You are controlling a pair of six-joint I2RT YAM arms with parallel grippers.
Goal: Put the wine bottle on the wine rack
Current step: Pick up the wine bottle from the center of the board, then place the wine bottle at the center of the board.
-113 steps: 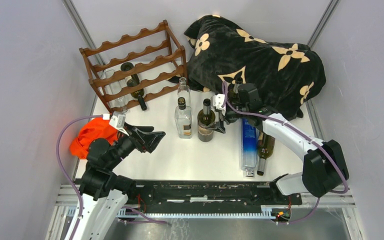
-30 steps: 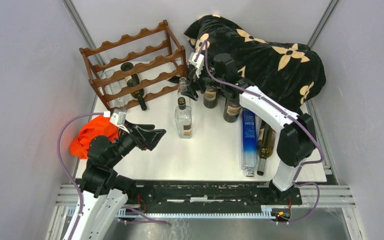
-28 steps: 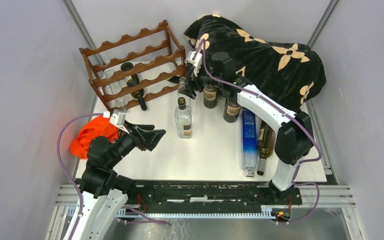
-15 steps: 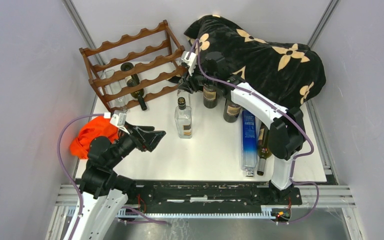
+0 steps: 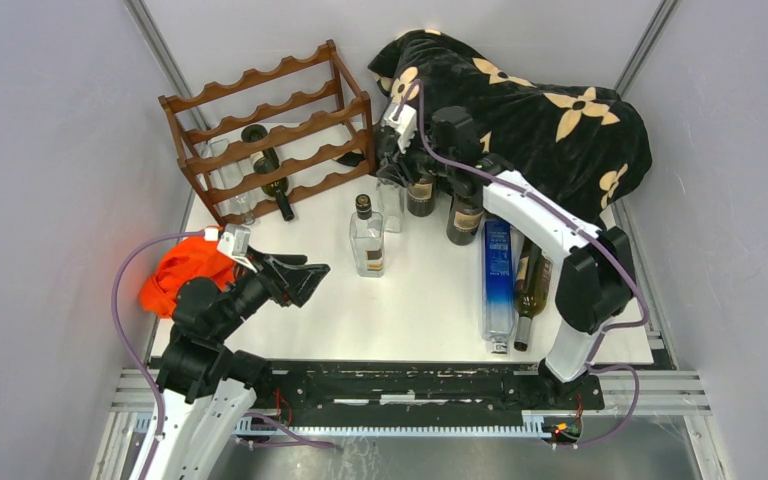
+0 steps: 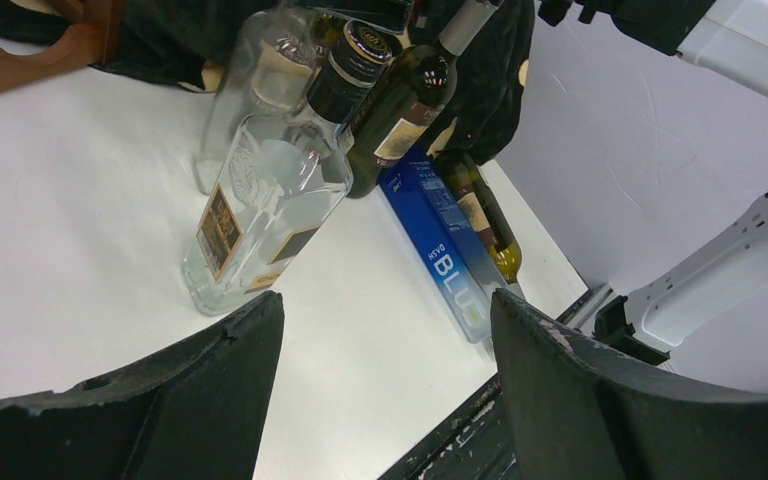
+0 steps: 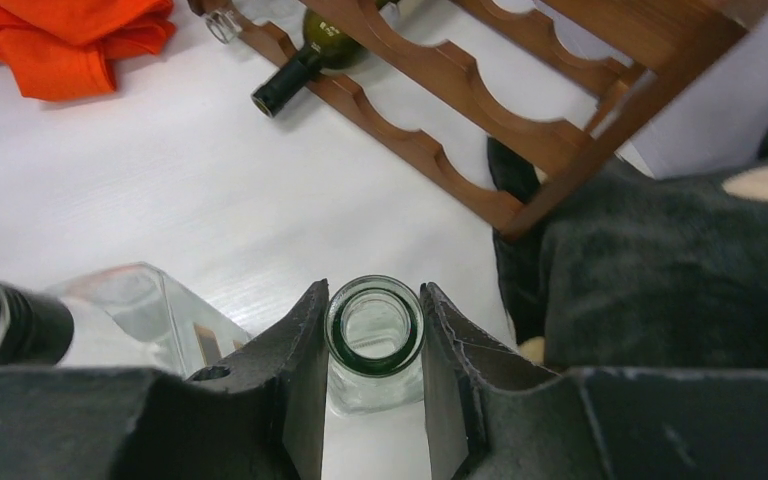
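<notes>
We see a white desk (image 5: 430, 300) boxed in by pale grey walls (image 5: 50, 150) on the left, right and back, with slim metal posts (image 5: 160, 55) in the far corners. A black rail (image 5: 410, 385) and a ribbed metal frame (image 5: 390, 428) run along its near side. The light is even.

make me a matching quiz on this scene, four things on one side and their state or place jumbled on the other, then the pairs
Things:
1. right gripper
2. left gripper
3. blue bottle
4. orange cloth

States or places:
a. lying flat on the table
b. open, holding nothing
c. shut on the neck of the clear bottle
d. crumpled at the table's left edge

Pairs: 1-c, 2-b, 3-a, 4-d
</notes>
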